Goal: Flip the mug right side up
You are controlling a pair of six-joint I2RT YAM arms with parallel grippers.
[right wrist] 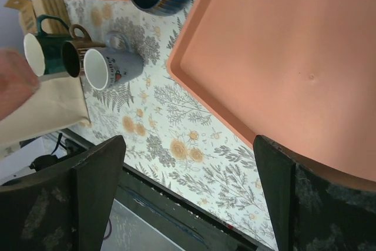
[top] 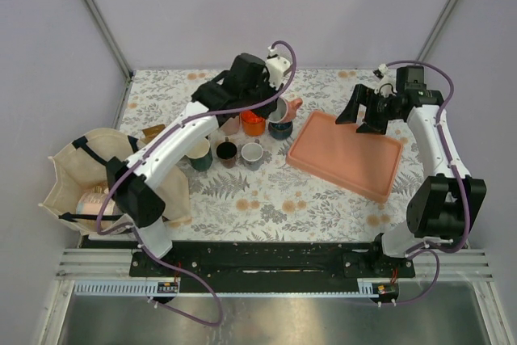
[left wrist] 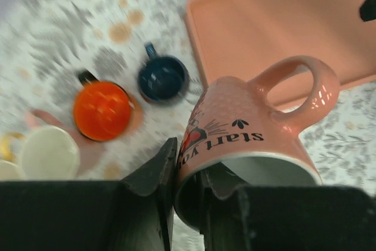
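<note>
A pink ceramic mug is clamped at its rim by the left gripper; the right gripper is spread wide.

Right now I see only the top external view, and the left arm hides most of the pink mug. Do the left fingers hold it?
Observer: Yes. The left fingers pinch the rim of the pink mug, one inside and one outside.
Operator: How does the mug sit?
Observer: It is tilted, with its opening toward the wrist and its handle on the side of the tray.
Operator: And the right fingers?
Observer: The right fingers stand wide open with nothing between them.
</note>
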